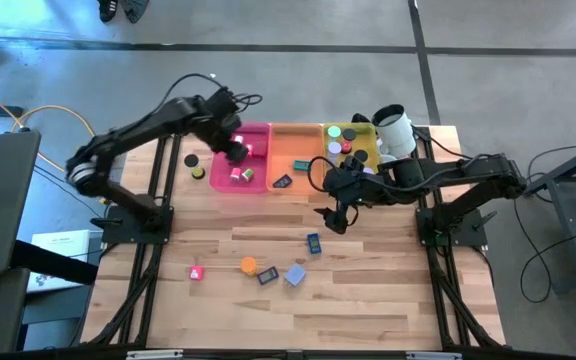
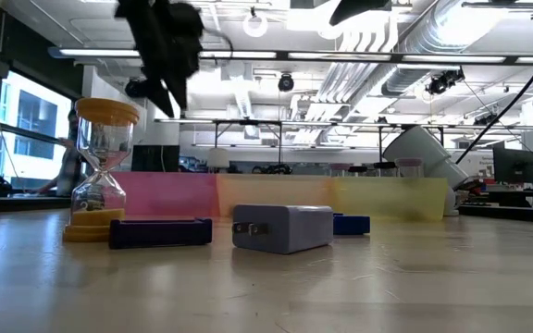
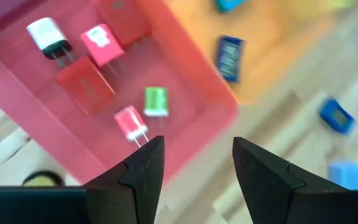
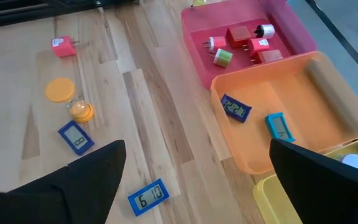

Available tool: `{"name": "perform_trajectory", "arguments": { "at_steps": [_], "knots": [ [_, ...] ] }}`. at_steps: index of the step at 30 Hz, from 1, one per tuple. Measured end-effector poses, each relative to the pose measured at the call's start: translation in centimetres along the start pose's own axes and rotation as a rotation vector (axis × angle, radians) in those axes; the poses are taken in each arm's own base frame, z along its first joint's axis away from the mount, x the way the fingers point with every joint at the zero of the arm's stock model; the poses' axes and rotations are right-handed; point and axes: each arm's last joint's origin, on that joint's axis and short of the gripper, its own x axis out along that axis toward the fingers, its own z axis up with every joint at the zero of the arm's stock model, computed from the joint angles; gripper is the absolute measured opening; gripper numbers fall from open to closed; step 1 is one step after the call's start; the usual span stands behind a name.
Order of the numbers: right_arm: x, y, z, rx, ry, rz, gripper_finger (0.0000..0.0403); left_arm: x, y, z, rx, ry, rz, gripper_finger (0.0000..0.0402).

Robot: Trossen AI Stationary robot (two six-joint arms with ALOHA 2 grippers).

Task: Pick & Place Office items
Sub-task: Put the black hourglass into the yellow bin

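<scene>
The sorting looks well underway but unfinished. The pink tray (image 1: 251,170) already holds several small plug-like blocks, red, pink, green and white; the orange tray (image 1: 293,163) holds two flat blue rectangles, and the yellow tray (image 1: 356,143) at the far right holds hourglasses. The left gripper (image 3: 191,168) hovers over the pink tray with its jaws spread and nothing between them, which suggests a piece was just dropped there. The right gripper (image 1: 336,215) hangs over bare table just in front of the trays, jaws wide and empty. Left on the near table are a pink block (image 1: 196,272), an orange hourglass (image 1: 249,266), a dark rectangle (image 1: 267,277), a lavender block (image 1: 295,275) and a blue rectangle (image 1: 314,243); a dark and a yellow round piece lie left of the pink tray.
</scene>
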Motion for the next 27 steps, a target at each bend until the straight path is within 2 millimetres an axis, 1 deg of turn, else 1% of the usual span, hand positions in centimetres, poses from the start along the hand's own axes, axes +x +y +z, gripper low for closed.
{"name": "perform_trajectory", "arguments": {
  "at_steps": [3, 6, 9, 12, 15, 18, 21, 24, 27],
  "knots": [
    [0.0, 0.0, 0.0, -0.005, 0.0, 0.0, 0.0387, -2.7, -1.2, -2.1, 0.054, -0.021, -0.032, 0.0183],
    [0.0, 0.0, 0.0, -0.018, -0.002, 0.0, 0.0387, -5.0, -2.1, -4.2, 0.096, -0.027, -0.063, 0.0183],
    [0.0, 0.0, 0.1, -0.016, -0.009, 0.002, 0.0387, -6.6, -2.7, -6.0, 0.103, -0.027, -0.089, 0.0183],
    [0.0, 0.0, 0.1, -0.015, -0.012, 0.003, 0.0387, -7.6, -3.2, -7.4, 0.147, -0.029, -0.116, 0.0183],
    [0.0, 0.1, 0.2, -0.014, -0.015, 0.004, 0.0387, -8.1, -3.9, -8.2, 0.165, -0.029, -0.139, 0.0186],
    [0.0, 0.1, 0.2, -0.011, -0.024, 0.008, 0.0387, -8.1, -4.5, -8.7, 0.192, -0.023, -0.141, 0.0202],
    [0.0, 0.1, 0.3, -0.009, -0.028, 0.009, 0.0387, -8.0, -5.2, -9.1, 0.214, -0.023, -0.111, 0.0233],
    [0.0, 0.1, 0.3, -0.01, -0.027, 0.01, 0.0387, -7.7, -6.0, -9.4, 0.251, -0.026, -0.082, 0.0273],
    [0.0, 0.2, 0.3, -0.01, -0.022, 0.025, 0.0387, -7.7, -6.5, -9.9, 0.287, -0.019, -0.091, 0.0307]
  ]
}}
